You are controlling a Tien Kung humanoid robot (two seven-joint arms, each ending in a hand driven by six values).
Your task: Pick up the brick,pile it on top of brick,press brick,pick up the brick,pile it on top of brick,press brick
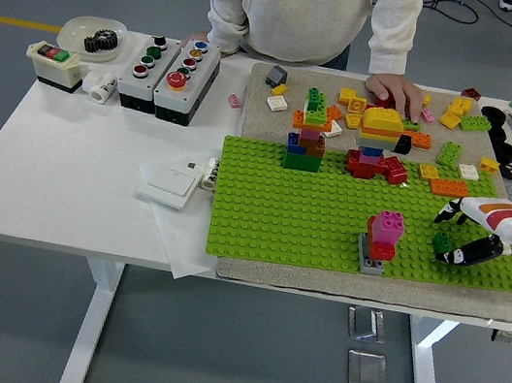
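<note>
No words or labels can be read in the head view. The right hand (460, 236) comes in at 3 o'clock and its fingers are open at a small green brick (442, 244), which sits on the green board (283, 206). Just to its 9 o'clock stands one small stack (381, 240): gray at the bottom, then red, then pink. Two taller stacks stand at the board's 12 o'clock edge. A person's hand (396, 90) rests on loose bricks at 12 o'clock.

The right robot hand (460, 236) hides part of a green brick (442, 244). The person's hand (395, 93) covers a red brick (385, 100) near the counter's (60, 188) far edge.
</note>
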